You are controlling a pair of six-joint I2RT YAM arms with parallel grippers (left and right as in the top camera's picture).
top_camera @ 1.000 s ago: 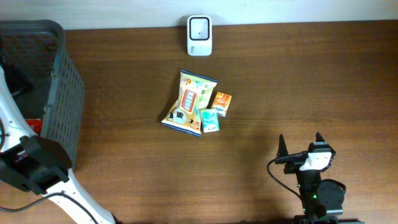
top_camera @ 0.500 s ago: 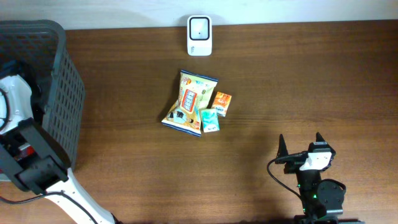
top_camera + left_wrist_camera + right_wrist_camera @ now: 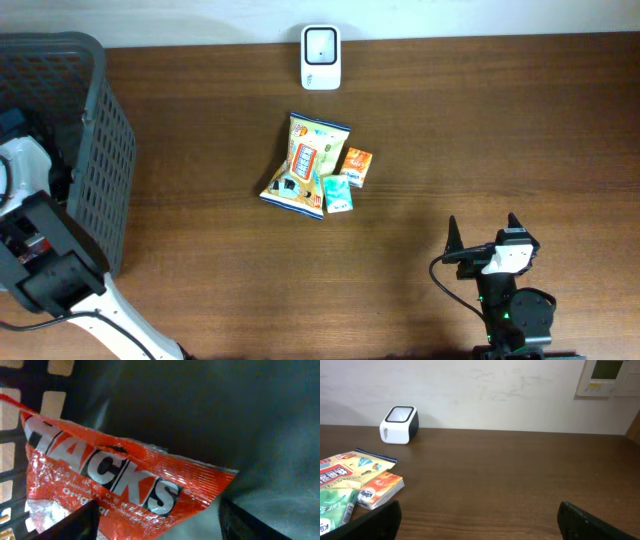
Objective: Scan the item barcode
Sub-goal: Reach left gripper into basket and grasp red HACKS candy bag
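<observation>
Moving down the left edge of the overhead view over the past second, the left arm [image 3: 40, 250] now reaches into the grey basket [image 3: 105, 140] at the upper left, while the right arm and the goods on the table [image 3: 500, 120] have not shifted. Inside the basket, the left wrist view shows a red pack [image 3: 125, 480] lying crumpled across the left and centre of the frame, just above the left pincer [image 3: 160, 522]. Its dark fingers [image 3: 75, 522] stand apart at the bottom corners, with the pack's lower edge between them. Whether either finger touches the wrapper cannot be told. The pack's near end sits against the mesh wall at the frame's left. At the lower right of the overhead view the right pincer [image 3: 485, 238] rests with its fingers spread wide and nothing between them. It stands well apart from the snack bag [image 3: 303, 165], the orange packet [image 3: 356, 163] and the teal packet [image 3: 338, 193] clustered mid-table. A white scanner [image 3: 321, 57] stands upright at the table's far edge, top centre.
</observation>
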